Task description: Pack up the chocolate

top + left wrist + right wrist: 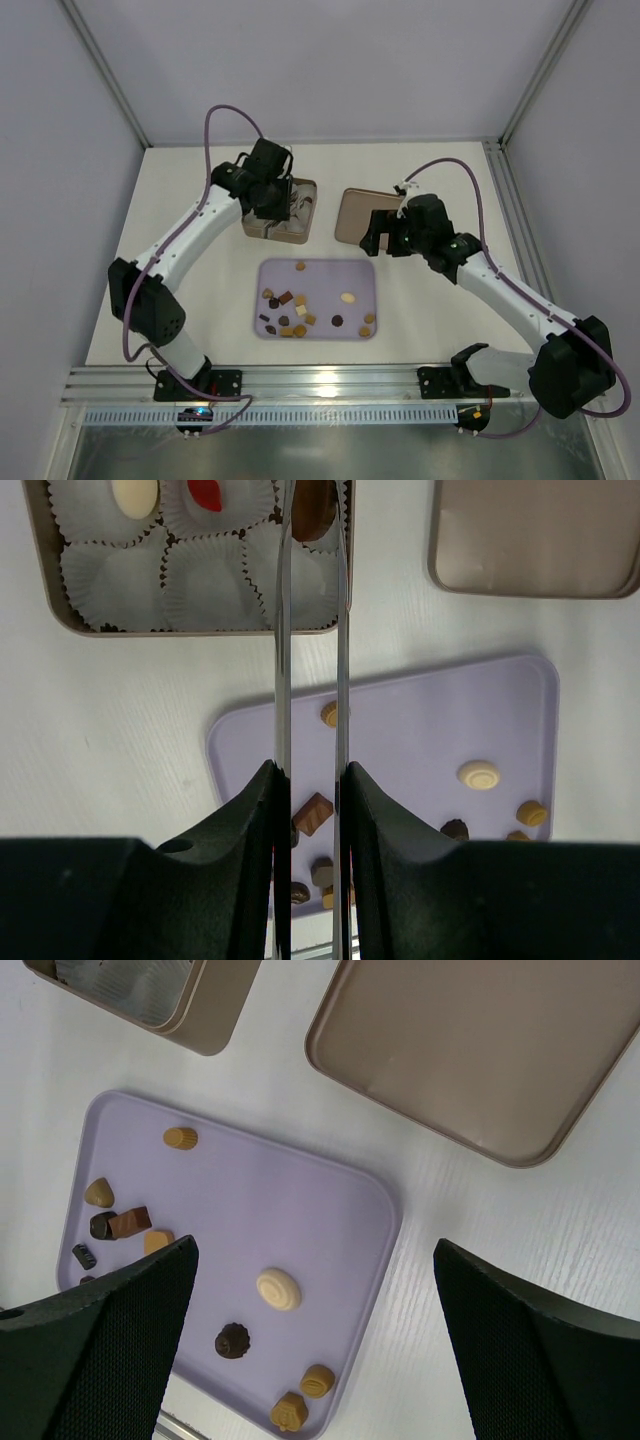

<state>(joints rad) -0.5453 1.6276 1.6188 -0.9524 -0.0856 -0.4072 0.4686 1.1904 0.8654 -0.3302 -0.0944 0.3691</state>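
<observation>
Several small chocolates (300, 310), dark brown, caramel and cream, lie on a lilac tray (330, 275). The brown tin (308, 205) holds pale paper cups. In the left wrist view a cream piece (135, 495) and a red piece (205, 492) sit in cups. My left gripper (270, 200) hovers over the tin. Its thin blades (312, 505) stand close together on a dark brown chocolate (315, 515) at a cup in the tin's near right corner. My right gripper (382, 240) is open wide and empty (315, 1250) above the tray's right edge.
The tin's lid (355, 215) lies flat to the right of the tin, also in the right wrist view (480, 1050). White walls surround the table on three sides. A metal rail (320, 380) runs along the near edge.
</observation>
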